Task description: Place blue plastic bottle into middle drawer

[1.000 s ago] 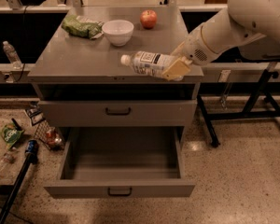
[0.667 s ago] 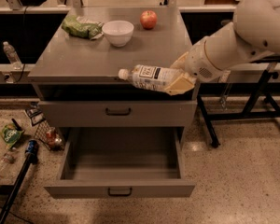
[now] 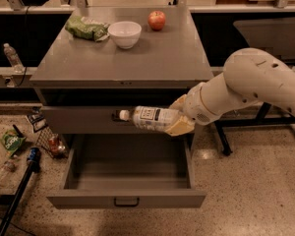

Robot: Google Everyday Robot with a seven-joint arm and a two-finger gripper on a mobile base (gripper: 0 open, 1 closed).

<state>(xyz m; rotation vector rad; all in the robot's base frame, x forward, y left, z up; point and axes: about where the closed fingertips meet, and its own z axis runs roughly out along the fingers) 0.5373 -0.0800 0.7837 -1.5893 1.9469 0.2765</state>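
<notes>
The blue plastic bottle (image 3: 150, 118), clear with a white cap and white label, lies on its side in the air with the cap pointing left. My gripper (image 3: 179, 118) is shut on its right end and holds it in front of the upper drawer front, above the open middle drawer (image 3: 127, 199). The middle drawer is pulled out and I see nothing inside it. My white arm reaches in from the right.
On the cabinet top (image 3: 157, 58) stand a white bowl (image 3: 125, 34), a green bag (image 3: 86, 28) and a red apple (image 3: 157, 20). A small clear bottle (image 3: 12, 56) stands at the far left. Litter and a blue-handled pole (image 3: 19, 188) lie on the floor left.
My gripper has carried the bottle down from the cabinet top's front edge to in front of the upper drawer, above the open drawer.
</notes>
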